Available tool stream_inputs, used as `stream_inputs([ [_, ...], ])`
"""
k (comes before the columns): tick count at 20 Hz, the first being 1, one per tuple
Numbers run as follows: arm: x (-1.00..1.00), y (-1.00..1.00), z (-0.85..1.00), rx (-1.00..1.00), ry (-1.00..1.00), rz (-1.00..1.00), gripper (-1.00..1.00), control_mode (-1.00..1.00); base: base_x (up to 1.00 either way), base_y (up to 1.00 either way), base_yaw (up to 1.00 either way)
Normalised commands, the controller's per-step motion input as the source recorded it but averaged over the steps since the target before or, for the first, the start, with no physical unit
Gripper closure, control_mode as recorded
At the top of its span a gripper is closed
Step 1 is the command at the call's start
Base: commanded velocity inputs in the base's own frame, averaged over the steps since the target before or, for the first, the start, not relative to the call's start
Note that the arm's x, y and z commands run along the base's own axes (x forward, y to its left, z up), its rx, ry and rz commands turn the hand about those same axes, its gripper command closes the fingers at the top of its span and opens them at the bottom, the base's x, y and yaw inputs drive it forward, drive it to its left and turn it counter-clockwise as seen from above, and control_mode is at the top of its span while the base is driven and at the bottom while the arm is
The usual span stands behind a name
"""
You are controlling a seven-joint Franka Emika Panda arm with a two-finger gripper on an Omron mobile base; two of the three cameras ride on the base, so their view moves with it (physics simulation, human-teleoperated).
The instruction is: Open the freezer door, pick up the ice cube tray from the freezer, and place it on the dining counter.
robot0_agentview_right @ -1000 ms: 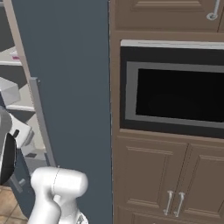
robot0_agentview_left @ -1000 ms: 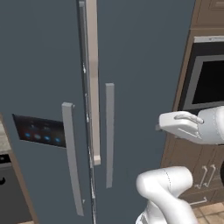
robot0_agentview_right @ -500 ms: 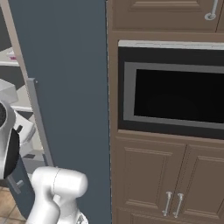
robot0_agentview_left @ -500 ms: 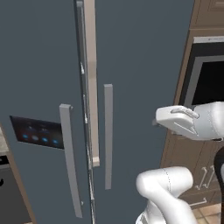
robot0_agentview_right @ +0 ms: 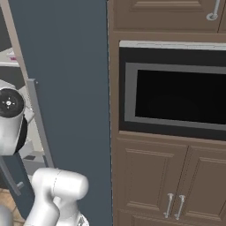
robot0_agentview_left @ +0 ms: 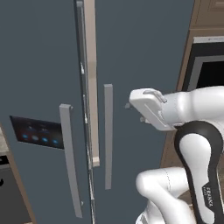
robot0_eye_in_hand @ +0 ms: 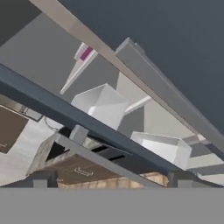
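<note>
Jaws standing wide apart, gripping nothing; two dark fingertips (robot0_eye_in_hand: 39,179) showing in the hand view, pointing into the freezer (robot0_eye_in_hand: 52,57). Two slate-blue doors in the left base view: freezer door (robot0_agentview_left: 39,78), one lit panel, sitting slightly ajar; plain door (robot0_agentview_left: 140,52) beside it. Two grey handles. One ice cube tray (robot0_eye_in_hand: 85,53), pink-edged, lying on a shelf, showing in the hand view alongside two pale bins.
</note>
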Motion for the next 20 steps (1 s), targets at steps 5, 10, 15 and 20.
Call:
stream_inputs([
  [5,0.40,0.59,0.10,0.10,0.09,0.00,-1.00,-1.00,0.00,0.00,0.00],
  [10,0.03,0.00,0.31,0.16,0.10,0.00,-1.00,-1.00,0.00,0.00,0.00],
  [15,0.33,0.11,0.13,0.08,0.13,0.00,-1.00,-1.00,0.00,0.00,0.00],
  [20,0.73,0.24,0.00,0.05,0.21,0.00,-1.00,-1.00,0.00,0.00,0.00],
])
